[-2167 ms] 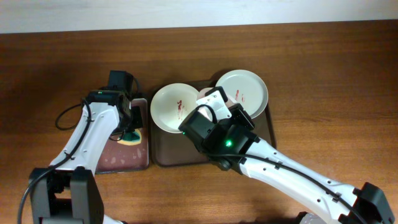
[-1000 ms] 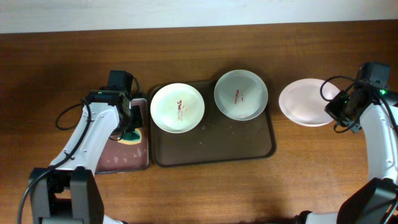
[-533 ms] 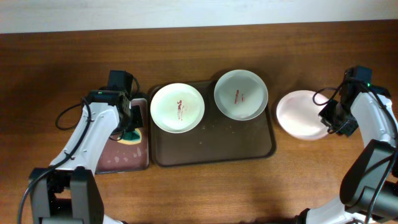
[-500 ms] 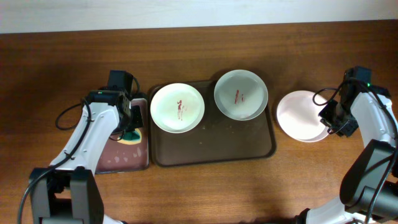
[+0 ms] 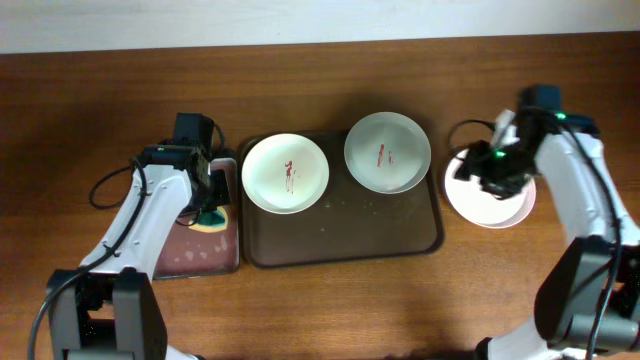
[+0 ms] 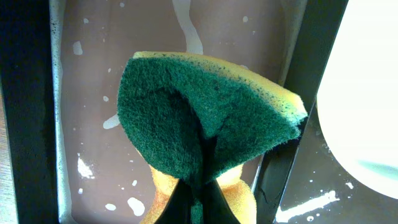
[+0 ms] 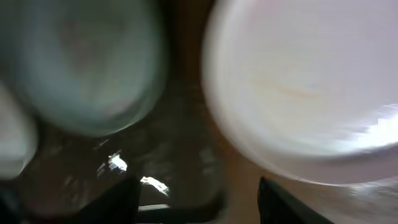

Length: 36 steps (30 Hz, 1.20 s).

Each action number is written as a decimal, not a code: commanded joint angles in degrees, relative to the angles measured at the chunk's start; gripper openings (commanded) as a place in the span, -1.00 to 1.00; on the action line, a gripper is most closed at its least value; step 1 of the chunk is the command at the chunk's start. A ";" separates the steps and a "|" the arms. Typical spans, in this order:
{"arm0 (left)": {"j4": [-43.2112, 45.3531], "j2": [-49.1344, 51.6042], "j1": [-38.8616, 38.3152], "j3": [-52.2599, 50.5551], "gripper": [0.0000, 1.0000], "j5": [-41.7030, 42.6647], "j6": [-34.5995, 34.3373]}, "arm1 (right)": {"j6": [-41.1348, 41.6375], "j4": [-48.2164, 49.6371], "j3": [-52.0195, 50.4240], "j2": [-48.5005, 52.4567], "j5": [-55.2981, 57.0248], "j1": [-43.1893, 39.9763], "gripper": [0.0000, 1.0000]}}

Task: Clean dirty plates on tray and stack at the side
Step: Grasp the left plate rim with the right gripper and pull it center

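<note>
The dark brown tray holds a white plate and a mint-green plate, both with red smears. A pinkish-white plate lies on the table right of the tray. My right gripper hovers over that plate's left edge, open and empty. In the blurred right wrist view its fingers stand wide apart over the tray's corner, between the mint plate and the pinkish plate. My left gripper is shut on a green-and-yellow sponge.
A smaller black-rimmed sponge tray with wet streaks lies left of the big tray, under my left gripper. A black cable loops on the table at far left. The white wall edge runs along the back.
My right gripper let go of the pinkish-white plate, opened, and swung left and up over its left edge toward the tray. The left arm and sponge stayed still.
</note>
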 commanded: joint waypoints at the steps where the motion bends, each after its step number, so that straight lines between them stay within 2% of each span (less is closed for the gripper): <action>1: 0.13 -0.98 0.35 -0.44 -1.00 -0.24 -0.61 | -1.46 1.64 1.22 -2.47 -3.50 9.14 0.79; 2: 0.13 -0.98 0.35 -0.44 -1.00 -0.26 -0.59 | -1.46 2.93 1.22 -2.45 -4.70 11.74 0.97; 8: 0.13 -0.98 0.35 -0.44 -1.00 -0.24 -0.61 | 6.62 17.64 0.94 -1.38 -5.75 27.32 0.96; 10: 0.13 -0.98 0.35 -0.44 -1.00 -0.24 -0.61 | 12.74 20.13 0.94 0.76 -1.57 31.34 0.74; 14: 0.13 -0.98 0.35 -0.44 -1.00 -0.24 -0.61 | 21.44 25.77 0.94 6.32 0.20 35.82 0.41; 16: 0.13 -0.98 0.35 -0.44 -1.00 -0.24 -0.59 | 26.71 26.18 0.94 9.75 2.16 36.59 0.40; 21: 0.13 -0.98 0.35 -0.44 -1.00 -0.24 -0.61 | 29.68 28.96 0.94 17.22 1.92 36.76 0.31; 23: 0.13 -0.98 0.35 -0.44 -1.00 -0.24 -0.61 | 29.66 28.65 0.94 18.62 1.95 36.76 0.28; 28: 0.15 -0.98 0.35 -0.44 -1.00 -0.24 -0.61 | 29.66 19.98 0.94 19.06 1.95 36.74 -0.42; 32: 0.15 -0.98 0.35 -0.44 -1.00 -0.24 -0.61 | 29.64 12.04 0.94 19.06 1.92 36.74 -0.61; 36: 0.15 -0.98 0.35 -0.44 -1.00 -0.24 -0.61 | 28.15 6.23 0.96 19.06 1.07 36.74 -0.61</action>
